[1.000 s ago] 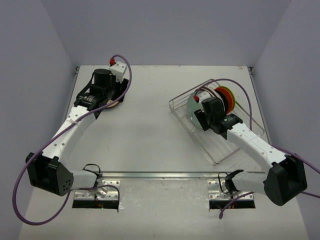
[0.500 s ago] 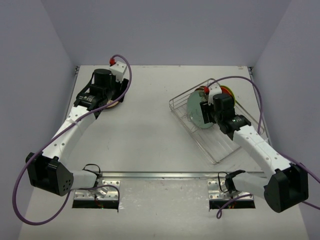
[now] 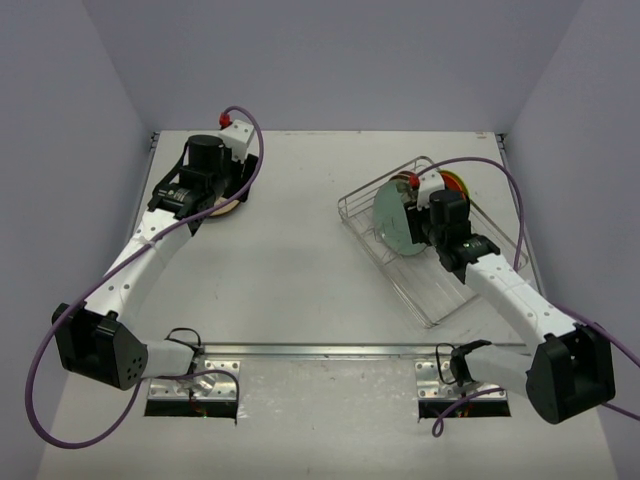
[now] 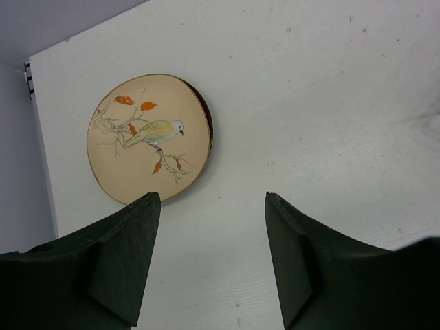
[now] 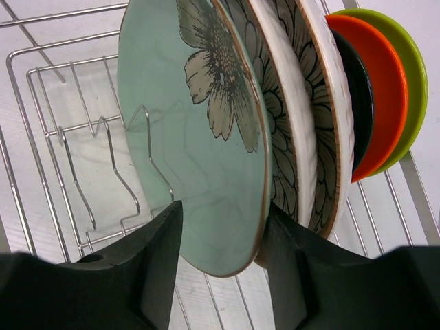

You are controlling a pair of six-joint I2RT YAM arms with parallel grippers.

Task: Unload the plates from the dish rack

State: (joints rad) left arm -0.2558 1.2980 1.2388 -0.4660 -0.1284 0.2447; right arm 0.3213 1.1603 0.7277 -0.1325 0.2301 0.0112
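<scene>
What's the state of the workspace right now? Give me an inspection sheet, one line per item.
Surface: white table, lightly scuffed.
Job's things: dish rack holds upright pale green plate, two cream patterned plates, black plate, orange plate, lime plate; bird plate lies flat on the table.
Clutter: nothing seen.
Grippers: left gripper open, empty, near the bird plate; right gripper fingers straddle the pale green plate's lower rim, grip unclear.
Cables: purple cables loop off both arms.
Surroundings: plain walls.
</scene>
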